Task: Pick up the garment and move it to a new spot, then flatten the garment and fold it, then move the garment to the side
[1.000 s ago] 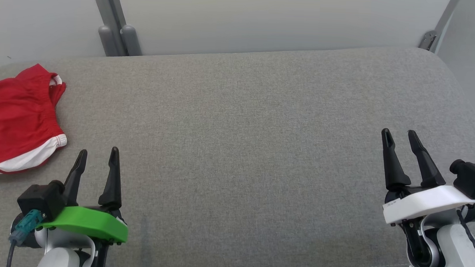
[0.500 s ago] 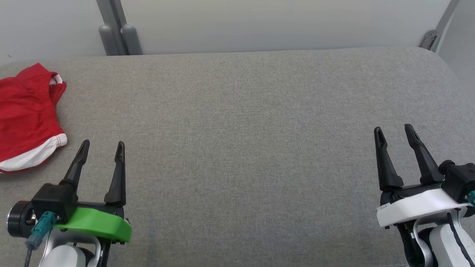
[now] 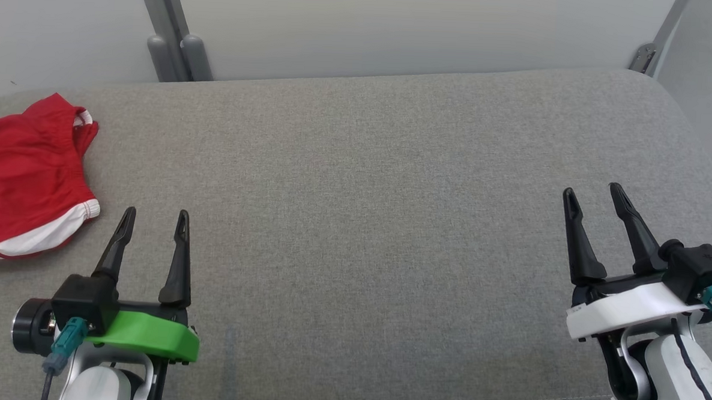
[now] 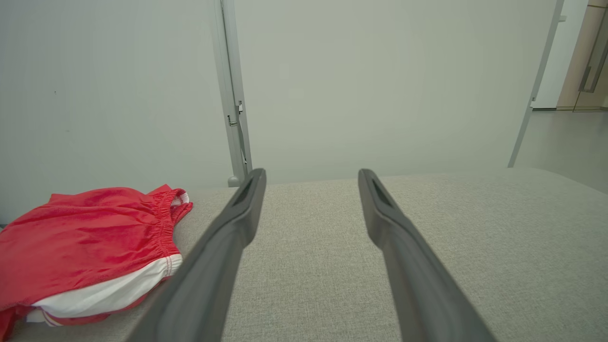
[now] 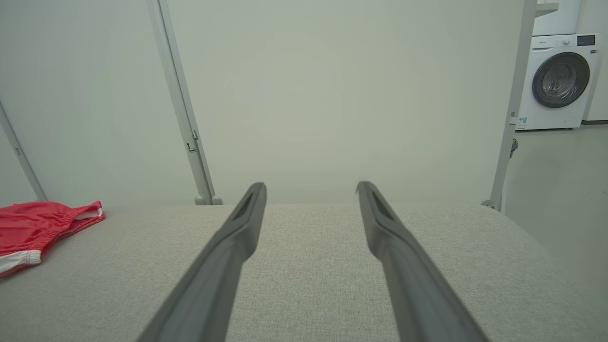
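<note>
Shorts (image 3: 23,176), red with white trim and an elastic waistband, lie in a compact, seemingly folded bundle at the far left of the grey cushion (image 3: 361,224). That placement suggests they are already set aside, so the task looks at or near its end. The left gripper (image 3: 155,214) hovers near them, to their right, not touching; the right gripper (image 3: 592,191) hangs well apart at the near right. Both have jaws spread wide and hold nothing, likely parked clear of the cloth. A washing machine (image 5: 560,80) stands far right, door shut, its contents impossible to tell.
</note>
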`<state>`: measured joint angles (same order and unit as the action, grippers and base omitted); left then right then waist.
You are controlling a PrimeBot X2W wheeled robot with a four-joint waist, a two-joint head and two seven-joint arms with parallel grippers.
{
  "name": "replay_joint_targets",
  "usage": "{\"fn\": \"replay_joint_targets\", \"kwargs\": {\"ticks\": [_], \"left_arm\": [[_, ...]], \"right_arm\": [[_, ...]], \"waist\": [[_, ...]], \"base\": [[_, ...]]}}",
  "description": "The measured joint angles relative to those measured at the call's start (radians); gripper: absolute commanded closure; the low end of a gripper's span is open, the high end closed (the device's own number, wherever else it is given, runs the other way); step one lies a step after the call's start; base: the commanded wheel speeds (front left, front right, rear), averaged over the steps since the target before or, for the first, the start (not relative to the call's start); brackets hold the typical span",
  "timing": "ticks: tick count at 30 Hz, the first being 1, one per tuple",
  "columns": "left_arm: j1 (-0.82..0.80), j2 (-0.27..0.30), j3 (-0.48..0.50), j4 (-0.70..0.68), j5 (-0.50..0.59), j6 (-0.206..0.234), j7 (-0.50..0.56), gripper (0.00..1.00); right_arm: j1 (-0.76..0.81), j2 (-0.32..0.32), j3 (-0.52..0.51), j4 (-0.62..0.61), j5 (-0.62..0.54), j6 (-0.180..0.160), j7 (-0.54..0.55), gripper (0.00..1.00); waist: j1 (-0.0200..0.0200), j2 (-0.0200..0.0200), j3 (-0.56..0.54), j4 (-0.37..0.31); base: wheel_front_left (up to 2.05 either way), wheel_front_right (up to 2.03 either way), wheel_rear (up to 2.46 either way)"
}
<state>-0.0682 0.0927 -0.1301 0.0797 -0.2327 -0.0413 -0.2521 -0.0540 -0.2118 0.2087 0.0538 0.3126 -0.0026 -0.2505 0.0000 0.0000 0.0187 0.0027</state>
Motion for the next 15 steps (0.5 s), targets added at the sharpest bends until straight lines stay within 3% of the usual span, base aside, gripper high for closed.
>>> {"fn": "replay_joint_targets", "kwargs": {"ticks": [15], "left_arm": [[-0.003, -0.009, 0.025, 0.003, 0.009, -0.012, 0.000, 0.00]], "right_arm": [[0.000, 0.015, -0.014, 0.000, -0.006, 0.004, 0.000, 0.00]], "waist": [[0.0000, 0.0000, 0.003, 0.001]], "base": [[0.00, 0.00, 0.00]]}}
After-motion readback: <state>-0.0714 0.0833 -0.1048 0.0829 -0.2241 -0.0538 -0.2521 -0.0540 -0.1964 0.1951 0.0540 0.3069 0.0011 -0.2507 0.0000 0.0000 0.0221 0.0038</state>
